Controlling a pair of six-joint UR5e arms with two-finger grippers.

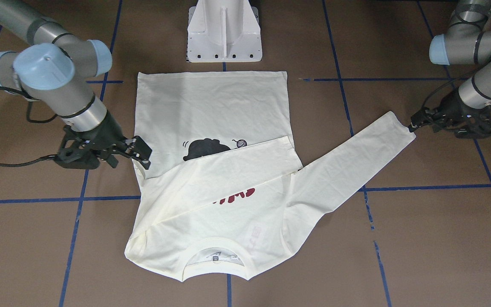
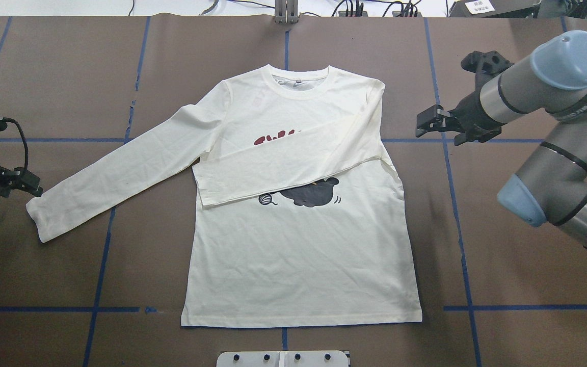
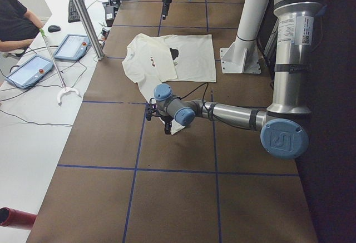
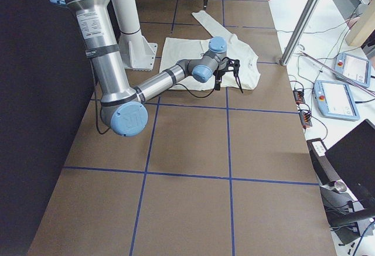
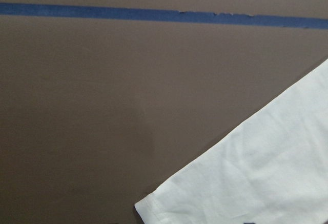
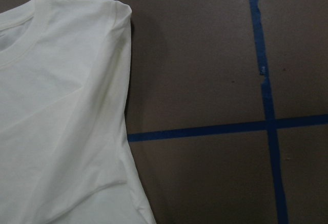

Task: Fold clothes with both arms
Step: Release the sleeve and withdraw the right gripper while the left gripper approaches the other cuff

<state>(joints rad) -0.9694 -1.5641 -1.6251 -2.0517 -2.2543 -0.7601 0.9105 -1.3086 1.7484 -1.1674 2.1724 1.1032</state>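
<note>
Brown table (image 2: 69,280) is bearing the shirt (image 2: 298,255), spread flat, one sleeve crossing its chest. Right gripper (image 2: 420,125) is hovering open and empty beside its shoulder. Left gripper (image 2: 36,186) is hovering at the other cuff, wide open.

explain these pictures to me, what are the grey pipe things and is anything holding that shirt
These are six camera views of one moment. The grey jointed pipes are two robot arms, the left arm and the right arm, each ending in black two-finger jaws. One camera looks down from behind the robot, one faces it from across the table, two watch from the table's ends, and one rides on each wrist. A cream long-sleeved T-shirt lies flat, print up. One sleeve is folded across the chest; the other sleeve lies stretched out. The right arm's jaws stand open beside the shirt, holding nothing. The left arm's jaws sit at the stretched sleeve's cuff; they don't grip it.
</note>
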